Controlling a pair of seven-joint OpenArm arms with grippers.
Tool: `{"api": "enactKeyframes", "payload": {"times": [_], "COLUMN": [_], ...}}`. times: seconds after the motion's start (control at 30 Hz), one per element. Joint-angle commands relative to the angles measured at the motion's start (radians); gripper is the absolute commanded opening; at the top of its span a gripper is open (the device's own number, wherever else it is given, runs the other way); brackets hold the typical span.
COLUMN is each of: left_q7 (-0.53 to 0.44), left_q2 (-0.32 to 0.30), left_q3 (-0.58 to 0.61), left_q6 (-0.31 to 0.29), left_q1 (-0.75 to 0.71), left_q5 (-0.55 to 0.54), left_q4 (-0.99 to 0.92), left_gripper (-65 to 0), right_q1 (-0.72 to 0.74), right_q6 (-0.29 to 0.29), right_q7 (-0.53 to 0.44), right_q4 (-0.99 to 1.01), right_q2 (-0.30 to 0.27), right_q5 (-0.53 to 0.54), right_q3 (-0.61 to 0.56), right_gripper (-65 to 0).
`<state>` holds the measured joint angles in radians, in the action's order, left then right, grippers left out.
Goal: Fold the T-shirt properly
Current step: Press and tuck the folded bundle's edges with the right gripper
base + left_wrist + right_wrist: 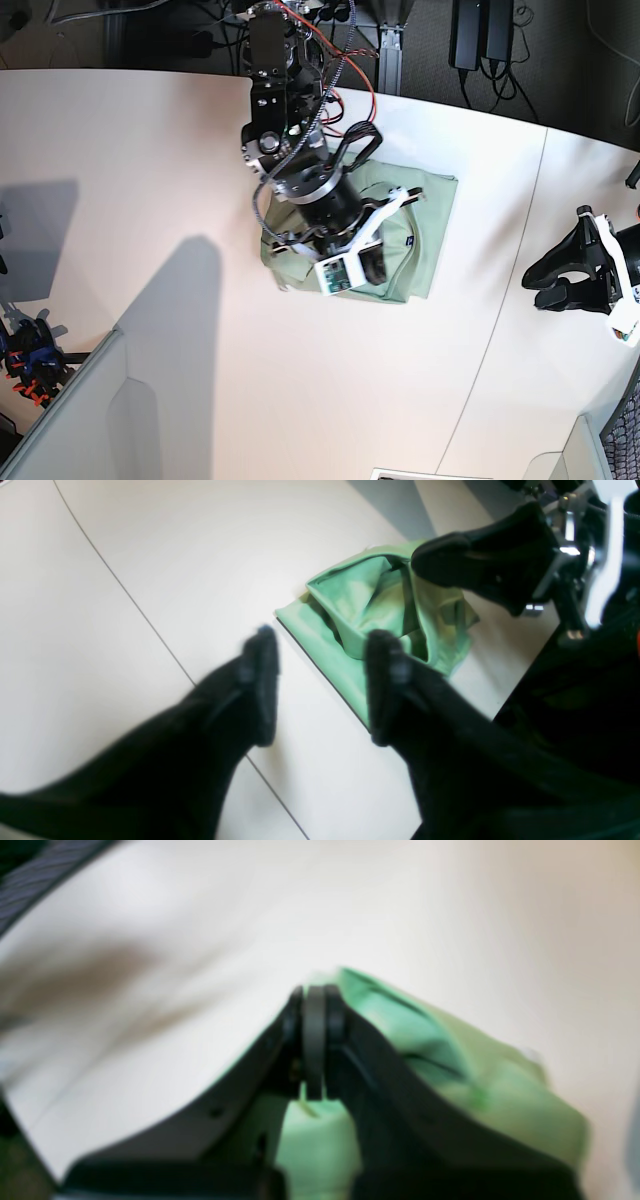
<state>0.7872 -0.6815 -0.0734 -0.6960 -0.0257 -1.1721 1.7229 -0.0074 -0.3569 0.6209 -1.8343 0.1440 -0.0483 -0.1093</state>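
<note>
The pale mint-green T-shirt (pixel 425 225) lies folded into a compact bundle on the white table (pixel 150 150), right of centre. My right gripper (pixel 374 264) reaches down onto its front part. In the right wrist view the gripper (pixel 315 1040) has its fingers pressed together with green fabric (pixel 450 1075) caught between and under them. The left wrist view shows the shirt (pixel 370 595) with rumpled layers and the right gripper's fingertip (pixel 450 560) on it. My left gripper (pixel 322 685) is open and empty, hovering over bare table short of the shirt; in the base view it (pixel 546 284) is far right.
A thin seam (pixel 510 300) runs across the table between the shirt and the left arm. Cables and power bricks (pixel 480 40) hang behind the table's far edge. The table's edge (pixel 520 675) lies just past the shirt in the left wrist view.
</note>
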Motion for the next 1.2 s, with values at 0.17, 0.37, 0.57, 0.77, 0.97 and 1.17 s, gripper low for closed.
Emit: {"api": "enactKeyframes", "payload": {"times": [0.17,0.37,0.57,0.77,0.97,1.17], "left_q7": [-0.019,-0.019,-0.019,-0.019,-0.020,-0.019], "left_q2": [-0.014,-0.014,-0.014,-0.014,-0.014,-0.014], "left_q3": [0.019,0.028,0.028,0.028,0.028,0.028], "left_q6": [-0.002,-0.002,-0.002,-0.002,-0.002,-0.002], "left_q1": [-0.008,-0.008,-0.008,-0.008,-0.008,-0.008], "left_q5": [-0.024,-0.021,-0.021,-0.021,-0.048,-0.031], "left_q4": [0.016,0.016,0.016,0.016,0.031,0.130], "left_gripper": [-44.1,-44.1,-44.1,-44.1,-50.7,-57.0], "right_q1": [0.017,0.013,0.013,0.013,0.014,0.020], "right_q6": [0.002,0.002,0.002,0.002,0.002,0.002], "right_q7": [-0.005,-0.004,-0.024,-0.039,-0.045,0.000], "right_q4": [0.034,0.179,0.235,0.233,0.146,0.071], "right_q2": [-0.005,-0.010,0.008,0.008,0.008,0.007], "right_q5": [0.091,0.101,0.101,0.103,0.050,0.076], "right_q3": [0.068,-0.045,-0.221,-0.287,-0.249,-0.095], "right_gripper": [-65.0,-65.0,-65.0,-65.0,-65.0,-65.0]}}
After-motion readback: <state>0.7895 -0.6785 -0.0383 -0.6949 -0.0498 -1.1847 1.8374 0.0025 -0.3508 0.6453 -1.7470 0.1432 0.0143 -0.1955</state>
